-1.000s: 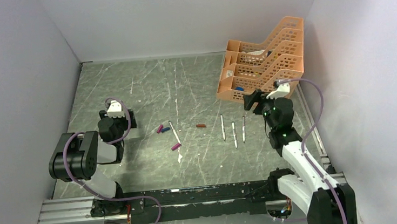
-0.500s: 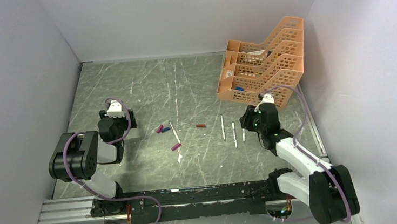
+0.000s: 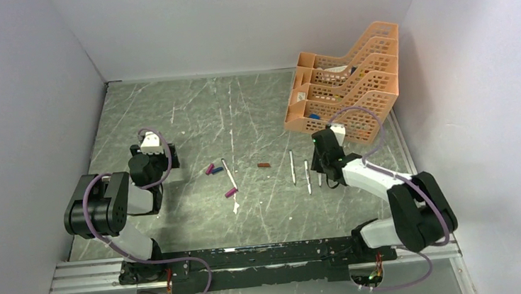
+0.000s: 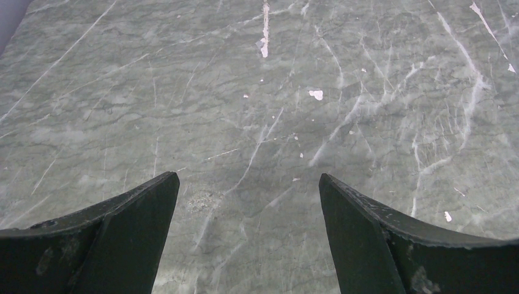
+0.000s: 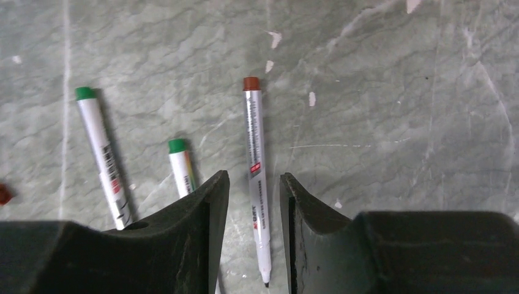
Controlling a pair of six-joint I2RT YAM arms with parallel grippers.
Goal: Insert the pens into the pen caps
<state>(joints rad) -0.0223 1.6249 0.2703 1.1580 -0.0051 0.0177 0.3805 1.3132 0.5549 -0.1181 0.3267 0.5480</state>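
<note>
Three pens lie side by side right of centre, [image 3: 292, 167], [image 3: 307, 176] and the rightmost [image 3: 319, 169]; a fourth pen [image 3: 228, 172] lies left of centre. My right gripper [image 5: 254, 177] is low over the rightmost pen [image 5: 256, 153], which has a red-brown end. Its jaws stand astride the barrel with a slim gap on each side. Two green-ended pens [image 5: 101, 150] [image 5: 182, 168] lie to its left. The pen caps are magenta [image 3: 209, 169], blue [image 3: 217, 170], magenta [image 3: 231, 191] and red-brown [image 3: 264, 165]. My left gripper [image 4: 247, 176] is open over bare table at the left.
An orange mesh tiered tray [image 3: 351, 82] stands at the back right, just behind the right arm. Grey walls close the table on the left, right and back. The metal rail with the arm bases [image 3: 253, 258] runs along the near edge.
The right arm swung from beside the orange tray left and down over the rightmost pen, and its jaws narrowed around the barrel. The left arm stayed still.
</note>
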